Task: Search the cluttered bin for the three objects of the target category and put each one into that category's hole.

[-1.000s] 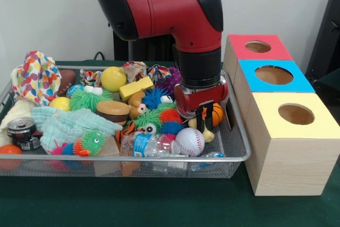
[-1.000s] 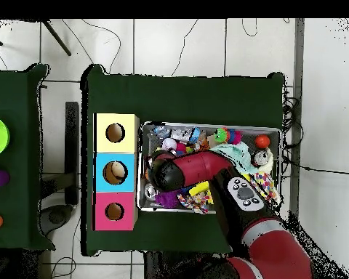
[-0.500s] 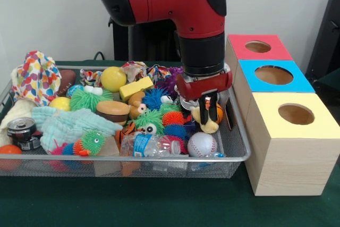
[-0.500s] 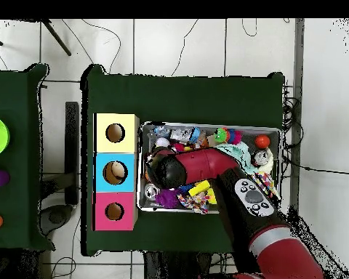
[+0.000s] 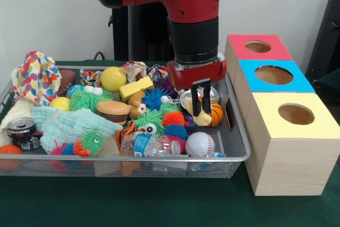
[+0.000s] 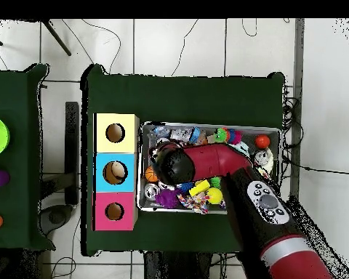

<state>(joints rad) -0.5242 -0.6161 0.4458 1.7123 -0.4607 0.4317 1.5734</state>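
Hand (image 5: 200, 104) hangs over the right end of the wire bin (image 5: 240, 155), black fingers (image 5: 205, 99) clamped on a small yellowish toy (image 5: 199, 116) w/ a touch of red near the top, maybe a plush chick or duck, too small to be sure; toy is raised a little but still low in the bin, just left of the orange basketball (image 5: 215, 113) and behind the baseball (image 5: 200, 144); bin is packed w/ other stuff, e.g. green spiky ball (image 5: 88, 99), yellow ball (image 5: 113, 78), yellow block (image 5: 136, 87), crushed water bottle (image 5: 150, 145), burger toy (image 5: 112, 111), soda can (image 5: 21, 130), patterned cloth (image 5: 36, 76), pale blue cloth (image 5: 66, 125); three hole boxes sit beside the bin on the green bench (image 5: 159, 203): red box (image 5: 256, 47), blue box (image 5: 274, 75), yellow box (image 5: 294, 114), none touched by the hand; overhead, the blue box's hole (image 6: 115, 172) seems to have something pale inside, so prob. at least one item is already posted, though I can't make it out; red and yellow holes look dark and empty; progress est.: one item in hand, not yet at a hole; left: carry it right to the correct hole, drop, then search for whatever remains of the three.
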